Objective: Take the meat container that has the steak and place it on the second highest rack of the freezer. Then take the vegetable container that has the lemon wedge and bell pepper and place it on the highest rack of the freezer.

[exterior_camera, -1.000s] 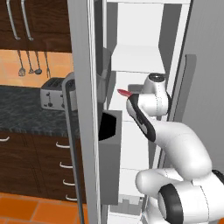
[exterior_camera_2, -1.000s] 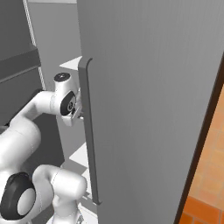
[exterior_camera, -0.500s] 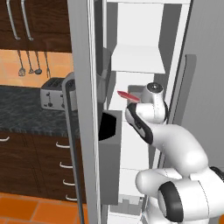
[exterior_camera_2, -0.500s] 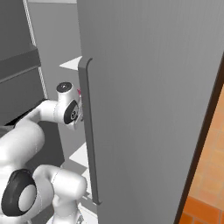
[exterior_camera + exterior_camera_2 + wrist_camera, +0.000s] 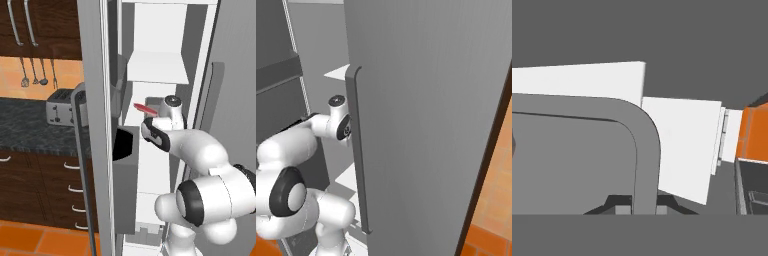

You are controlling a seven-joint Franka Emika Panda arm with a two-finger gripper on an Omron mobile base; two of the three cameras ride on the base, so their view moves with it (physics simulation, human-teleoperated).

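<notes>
The steak [image 5: 145,108] lies flat, long axis slanting left, inside the freezer [image 5: 155,75]; pincer's grip hidden.

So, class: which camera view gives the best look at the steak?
The left base view: the steak shows there as a thin red strip sticking out beside the arm's wrist, inside the open freezer. In the right base view the freezer door covers that spot. The hand view offers grey and white surfaces.

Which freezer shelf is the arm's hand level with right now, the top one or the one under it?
The second highest rack, the shelf below the highest rack. The steak sticks out at that level beside the wrist.
</notes>
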